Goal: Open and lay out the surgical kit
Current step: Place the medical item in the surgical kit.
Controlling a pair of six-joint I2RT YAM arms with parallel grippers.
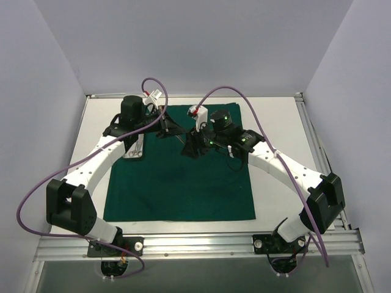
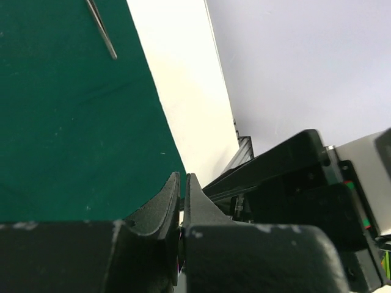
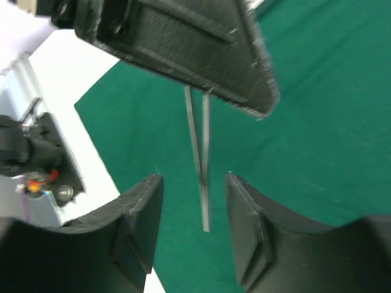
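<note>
The dark green drape (image 1: 177, 189) lies spread flat on the table. A small steel tray (image 1: 135, 148) holding ring-handled instruments sits on its left edge. A thin steel instrument (image 3: 204, 195) is held up off the cloth by the left gripper. My right gripper (image 3: 194, 180) is open, and its fingers straddle the instrument's tip without touching it. My left gripper (image 2: 181, 178) is shut on the thin steel instrument. It hovers over the cloth's far part (image 2: 61, 122), with the instrument (image 2: 102, 30) held in its fingers. In the top view both grippers, left (image 1: 173, 130) and right (image 1: 190, 146), meet near the drape's far middle.
White table (image 1: 278, 140) shows beside the drape on the right and as a narrow strip on the left. Grey walls close in the table on three sides. A metal rail (image 1: 195, 244) runs along the near edge. Purple cables loop over both arms.
</note>
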